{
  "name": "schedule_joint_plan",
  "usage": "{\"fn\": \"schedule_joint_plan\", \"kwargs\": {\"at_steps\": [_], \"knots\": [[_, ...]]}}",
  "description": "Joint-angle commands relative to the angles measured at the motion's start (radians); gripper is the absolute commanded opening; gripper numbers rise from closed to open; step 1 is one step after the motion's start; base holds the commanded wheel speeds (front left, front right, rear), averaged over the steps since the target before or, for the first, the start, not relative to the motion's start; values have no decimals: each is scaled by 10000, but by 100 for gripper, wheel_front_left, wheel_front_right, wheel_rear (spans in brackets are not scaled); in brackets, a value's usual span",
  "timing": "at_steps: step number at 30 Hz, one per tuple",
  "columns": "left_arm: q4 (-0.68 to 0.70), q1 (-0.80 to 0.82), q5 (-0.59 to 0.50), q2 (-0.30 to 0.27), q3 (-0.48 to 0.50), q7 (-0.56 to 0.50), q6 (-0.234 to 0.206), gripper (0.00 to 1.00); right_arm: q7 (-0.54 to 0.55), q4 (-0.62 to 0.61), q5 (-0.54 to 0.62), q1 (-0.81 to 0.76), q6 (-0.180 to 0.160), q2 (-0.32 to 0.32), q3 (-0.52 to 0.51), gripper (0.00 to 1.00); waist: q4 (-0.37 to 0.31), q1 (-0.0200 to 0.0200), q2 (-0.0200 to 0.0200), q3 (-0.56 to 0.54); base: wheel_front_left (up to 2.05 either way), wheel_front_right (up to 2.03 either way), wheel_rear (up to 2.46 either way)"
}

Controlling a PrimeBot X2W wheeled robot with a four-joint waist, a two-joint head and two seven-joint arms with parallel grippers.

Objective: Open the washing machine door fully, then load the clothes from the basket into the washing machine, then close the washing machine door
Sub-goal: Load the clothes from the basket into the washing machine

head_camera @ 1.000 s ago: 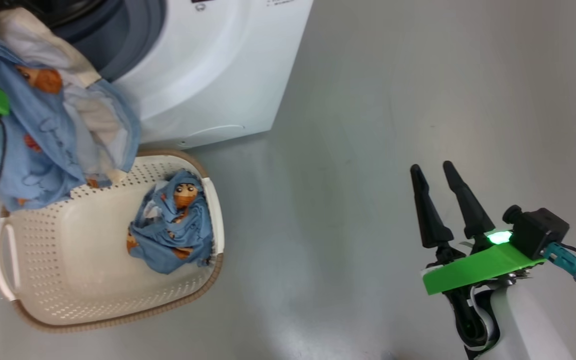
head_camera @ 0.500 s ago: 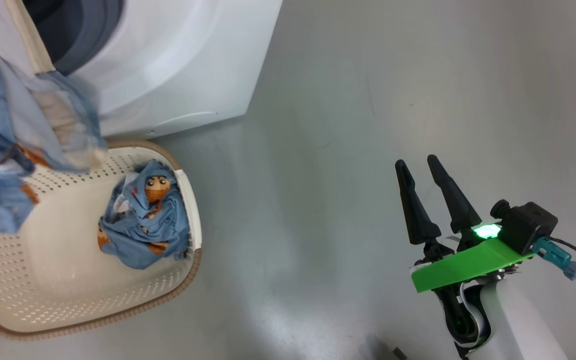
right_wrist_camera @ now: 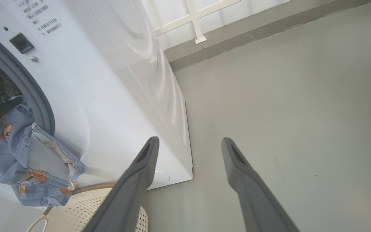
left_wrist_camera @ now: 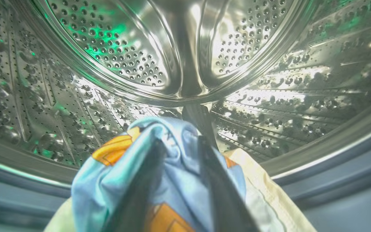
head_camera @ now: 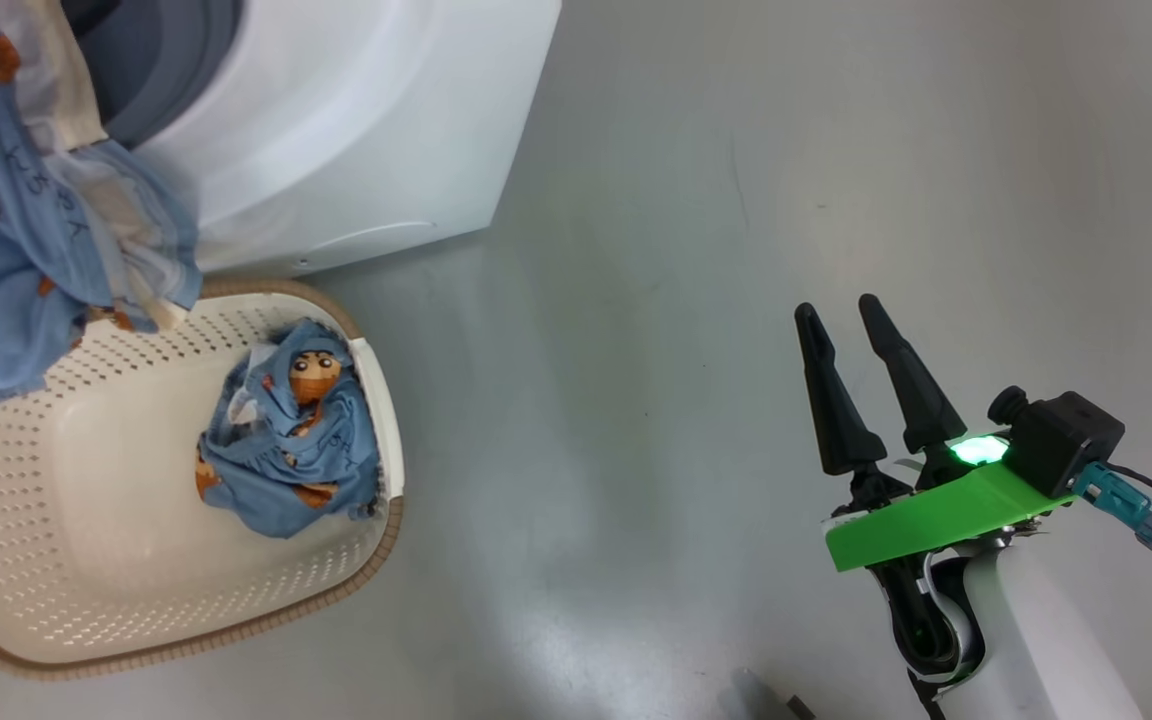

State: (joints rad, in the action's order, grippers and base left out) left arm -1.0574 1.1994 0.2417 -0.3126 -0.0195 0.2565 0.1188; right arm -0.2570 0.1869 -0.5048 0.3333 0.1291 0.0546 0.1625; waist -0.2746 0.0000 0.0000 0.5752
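At the washing machine mouth the left gripper is letting go of blue cartoon-print clothes; the right gripper, nearby, gapes empty; panel lettering is too small to read.

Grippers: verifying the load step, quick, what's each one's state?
Left gripper: opening, letting go of a blue garment inside the drum.
Right gripper: open, empty.

Laundry corner: white washing machine, perforated basket, bare grey floor.

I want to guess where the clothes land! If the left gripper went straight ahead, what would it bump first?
Probably the steel drum's back wall. The left gripper, wrapped in clothes, points into the drum, though depth is unclear.
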Motion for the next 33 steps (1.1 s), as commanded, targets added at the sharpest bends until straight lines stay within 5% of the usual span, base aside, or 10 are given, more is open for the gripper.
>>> {"fn": "schedule_joint_plan", "kwargs": {"at_steps": [1, 12, 33], "knots": [[-25, 182, -135, -421, 20, 53, 15, 100, -48, -202, -71, -129, 16, -42, 159, 100, 82, 0, 0, -79, 0, 0, 0], [-251, 255, 80, -190, 11, 53, 86, 100, -48, -200, 37, -111, 16, -43, 22, 100, 273, 0, 0, -272, 0, 0, 0], [4433, -4650, 261, 1098, 1183, 53, 117, 100, -48, -9, 539, -613, 16, 219, -469, 100, 1178, 0, 0, -1596, 0, 0, 0]]}}
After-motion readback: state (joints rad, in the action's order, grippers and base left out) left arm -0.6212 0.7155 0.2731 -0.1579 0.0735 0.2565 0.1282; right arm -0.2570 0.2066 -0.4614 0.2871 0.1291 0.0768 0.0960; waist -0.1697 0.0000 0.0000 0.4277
